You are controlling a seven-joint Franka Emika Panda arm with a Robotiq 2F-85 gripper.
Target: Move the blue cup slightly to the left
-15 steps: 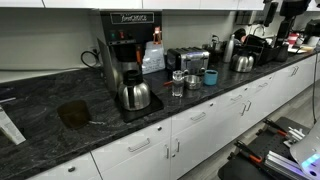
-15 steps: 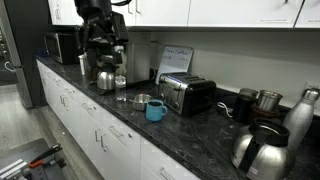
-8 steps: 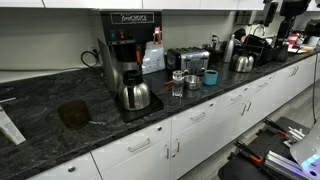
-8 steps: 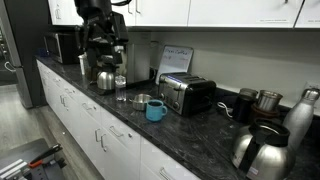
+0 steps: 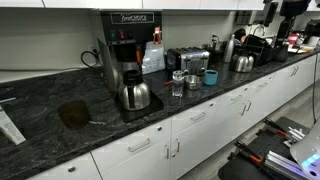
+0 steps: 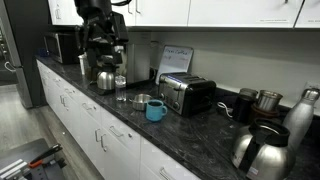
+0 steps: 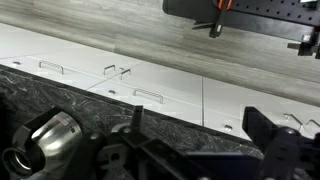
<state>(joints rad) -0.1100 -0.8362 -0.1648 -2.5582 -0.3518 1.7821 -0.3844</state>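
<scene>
The blue cup (image 5: 210, 77) stands upright on the counter (image 5: 40, 110), in front of the toaster (image 5: 187, 58), with a silver cup (image 5: 191, 80) just beside it and a clear glass (image 5: 178, 85) a little further along. It does not show in the wrist view, so I judge that the gripper (image 7: 193, 118) is well apart from it. That view shows cabinet fronts (image 7: 150, 85), the counter edge and a steel pot (image 7: 50, 145) low at one side.

The fingers (image 7: 270, 135) look spread wide, with nothing between them.

My worries from here:
- The steel pot sits close under the wrist. A careless swing toward the cup could clip it.
- The cup's neighbours are crowded. If "left" runs toward the silver cup, even a small shift could knock that cup into the glass.
- With the fingers this wide, coming down off-centre could catch the silver cup or tip the blue one instead of straddling it.
- In an exterior view the blue cup (image 6: 155, 110) looks fairly near the counter's front edge, so a push that drifts outward could send it over.
- The cup is plain and smooth, so a light pinch may let it slip or twist when I slide it.
</scene>
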